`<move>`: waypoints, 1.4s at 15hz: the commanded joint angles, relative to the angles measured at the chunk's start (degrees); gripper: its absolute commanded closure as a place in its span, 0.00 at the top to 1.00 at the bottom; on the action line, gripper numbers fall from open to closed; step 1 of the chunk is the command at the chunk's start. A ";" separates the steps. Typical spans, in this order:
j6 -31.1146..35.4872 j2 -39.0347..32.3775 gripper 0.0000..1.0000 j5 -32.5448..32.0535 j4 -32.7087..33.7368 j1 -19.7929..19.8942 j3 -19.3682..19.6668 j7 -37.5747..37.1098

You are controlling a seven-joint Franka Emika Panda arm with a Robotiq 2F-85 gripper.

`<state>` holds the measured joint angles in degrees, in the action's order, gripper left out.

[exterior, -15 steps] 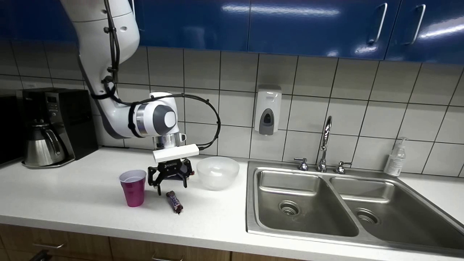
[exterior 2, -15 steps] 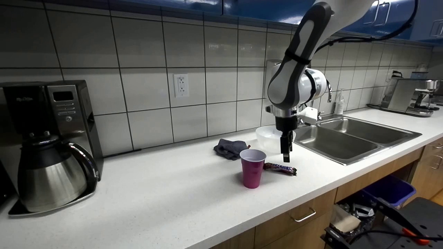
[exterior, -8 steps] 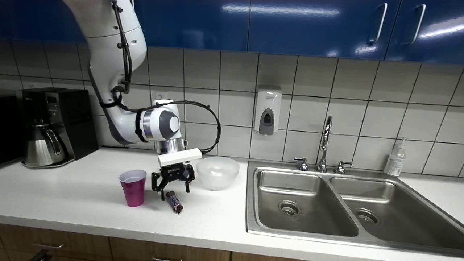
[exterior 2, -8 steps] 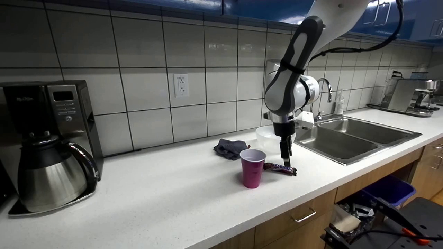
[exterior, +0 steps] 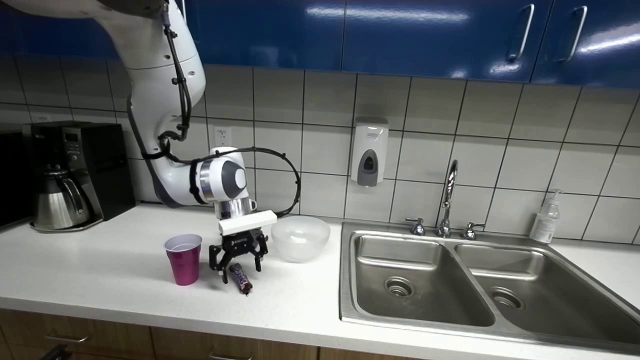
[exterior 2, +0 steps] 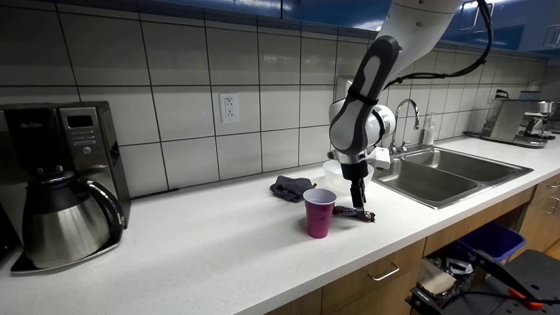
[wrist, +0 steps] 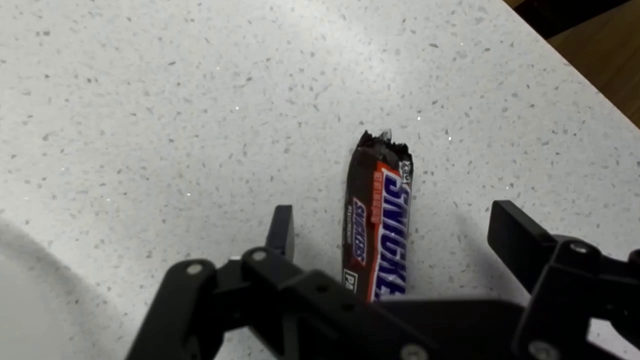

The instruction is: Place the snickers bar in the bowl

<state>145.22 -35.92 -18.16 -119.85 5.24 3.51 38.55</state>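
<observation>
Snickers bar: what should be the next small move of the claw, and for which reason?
Probably close the claw gently: in the wrist view its open fingers stand either side of the Snickers bar, and in both exterior views they look low, near the counter.

The white arm (exterior: 154, 92) has dark-grey edging (exterior 2: 386, 46), black straps (exterior: 194, 181) and black cable (exterior: 299, 182) looping toward three o'clock. In the wrist view, the black gripper (wrist: 395, 235) shows pale screws (wrist: 195, 269) toward eight o'clock.
</observation>
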 commanded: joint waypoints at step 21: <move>-4.16 1.24 0.06 -1.34 2.95 0.48 -0.87 -1.47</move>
<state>139.64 -38.85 -18.27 -114.40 4.75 3.46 37.66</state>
